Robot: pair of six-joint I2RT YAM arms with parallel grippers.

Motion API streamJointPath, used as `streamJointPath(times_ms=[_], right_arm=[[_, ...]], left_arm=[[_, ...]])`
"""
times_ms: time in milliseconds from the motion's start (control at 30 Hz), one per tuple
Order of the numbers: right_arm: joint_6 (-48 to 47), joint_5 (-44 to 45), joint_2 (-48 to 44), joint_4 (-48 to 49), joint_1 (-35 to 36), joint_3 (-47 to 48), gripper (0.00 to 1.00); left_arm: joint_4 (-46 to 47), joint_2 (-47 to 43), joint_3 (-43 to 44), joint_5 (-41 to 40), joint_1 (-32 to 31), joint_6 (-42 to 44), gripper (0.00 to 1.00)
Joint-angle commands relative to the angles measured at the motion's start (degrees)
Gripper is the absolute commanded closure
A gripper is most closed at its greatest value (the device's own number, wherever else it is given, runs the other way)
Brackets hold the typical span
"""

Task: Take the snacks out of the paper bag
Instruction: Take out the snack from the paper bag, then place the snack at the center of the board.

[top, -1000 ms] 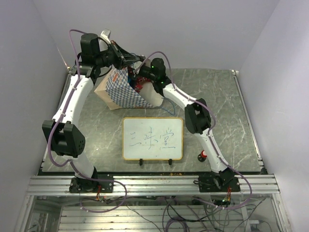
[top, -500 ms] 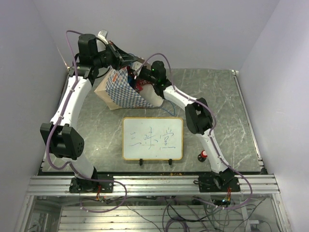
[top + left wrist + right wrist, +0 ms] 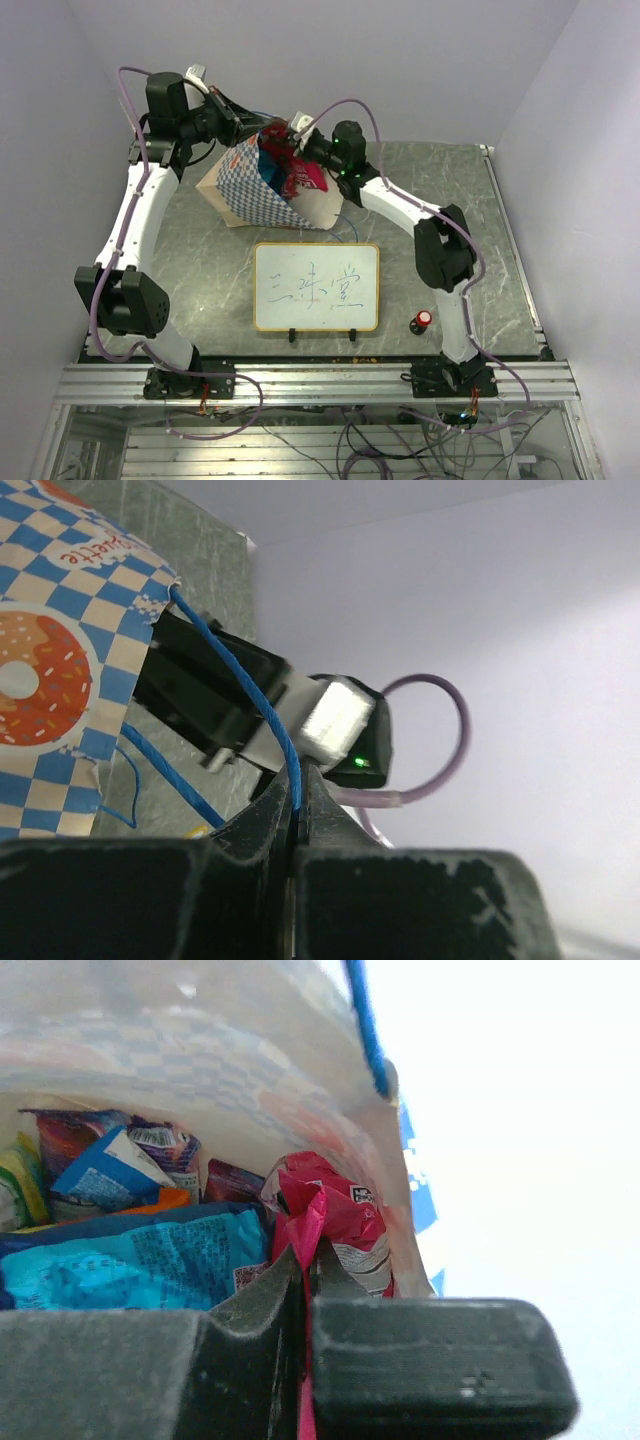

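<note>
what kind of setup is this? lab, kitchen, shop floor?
Looks like a lab robot cell: two arms bolted to an aluminium rail, plain walls boxing in the table, loose wiring underneath, a handwritten whiteboard propped mid-table.

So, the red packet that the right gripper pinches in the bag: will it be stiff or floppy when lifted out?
Probably floppy: the red packet is crumpled foil, folded where the right gripper pinches it. Likely light, as it looks thin. It may slip, since the foil is shiny and only an edge is gripped.
</note>
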Motion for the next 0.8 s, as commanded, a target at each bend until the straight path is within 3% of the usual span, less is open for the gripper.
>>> streamJointPath(times_ms=[0,533,767], right_arm=[[3.5,2.1,-8.9,-0.2,0.0,-3.2,1.0],[5.9,9.5,-35.5,-17.6,-1.2,-15.9,1.0],[2.6,25.1,-48.2,-22.3,-3.5,-25.1,1.0]], left_arm=[[0.7,-2.7,-1.8,-0.5,0.7,-0.2,0.93],[1.8,-2.6,-5.3,-0.5,2.3,-0.6,0.93],[2.9,-3.3,-8.7,0.9,3.3,-0.4,0.93]])
